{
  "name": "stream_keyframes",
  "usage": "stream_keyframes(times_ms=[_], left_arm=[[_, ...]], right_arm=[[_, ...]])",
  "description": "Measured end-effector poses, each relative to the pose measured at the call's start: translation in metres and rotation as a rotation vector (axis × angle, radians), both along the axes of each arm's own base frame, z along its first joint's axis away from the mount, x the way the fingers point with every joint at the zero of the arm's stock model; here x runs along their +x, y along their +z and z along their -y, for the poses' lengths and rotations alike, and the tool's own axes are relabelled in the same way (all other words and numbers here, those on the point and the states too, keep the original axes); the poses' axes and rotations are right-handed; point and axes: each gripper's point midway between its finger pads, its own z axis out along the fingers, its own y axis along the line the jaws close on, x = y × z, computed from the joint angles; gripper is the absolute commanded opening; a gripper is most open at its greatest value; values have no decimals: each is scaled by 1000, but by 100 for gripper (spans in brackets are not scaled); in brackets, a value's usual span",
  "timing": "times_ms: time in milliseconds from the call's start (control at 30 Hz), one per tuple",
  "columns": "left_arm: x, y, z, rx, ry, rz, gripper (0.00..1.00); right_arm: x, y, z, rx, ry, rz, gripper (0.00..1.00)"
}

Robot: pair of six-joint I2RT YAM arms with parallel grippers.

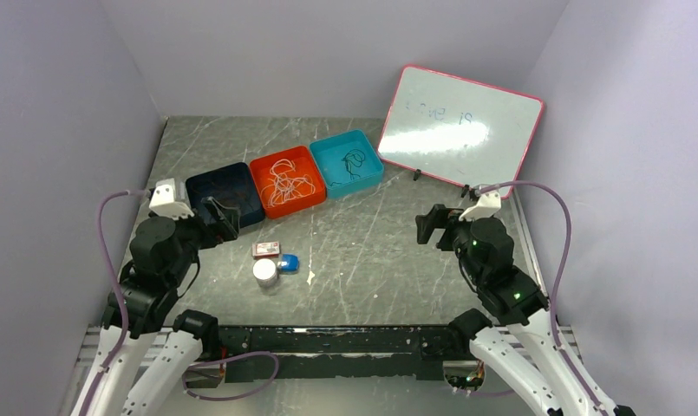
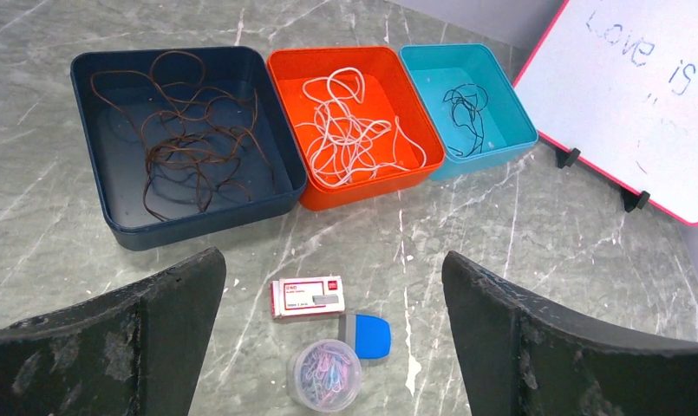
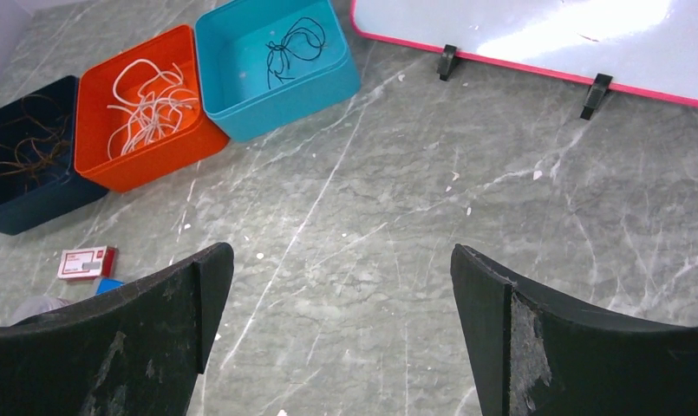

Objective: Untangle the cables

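Three tangles lie ahead of the spread, empty left tool (image 2: pixel 332 262): brown cable (image 2: pixel 189 139) in navy tray (image 2: pixel 198 227), white cable (image 2: pixel 354 130) in orange tray (image 2: pixel 362 196), black cable (image 2: pixel 466 108) in teal tray (image 2: pixel 484 161); right tool (image 3: pixel 341 251) spread too.

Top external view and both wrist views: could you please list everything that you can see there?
bins: three in a row, navy bin, orange bin, teal bin, at the back
cables: three tangles, brown cable in navy, white cable in orange, black cable in teal
whiteboard: one, pink-framed, right of bins
staple box: one, red-white, before the bins
blue object: one, beside box
clip tub: one, clear, nearest arms
table: one, grey marbled
left gripper: one, black, open, empty
right gripper: one, black, open, empty
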Motion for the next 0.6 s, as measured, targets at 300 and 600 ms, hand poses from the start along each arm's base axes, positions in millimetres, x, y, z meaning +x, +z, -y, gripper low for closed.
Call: stream_keyframes(times_ms=[300,600], left_arm=[[-3,5,-1,-9,6,21,99],[-4,3,0,-7,3,17,99]], right_arm=[[0,-1,1,-8,-1,-1,100],[0,0,1,-18,5,7,100]])
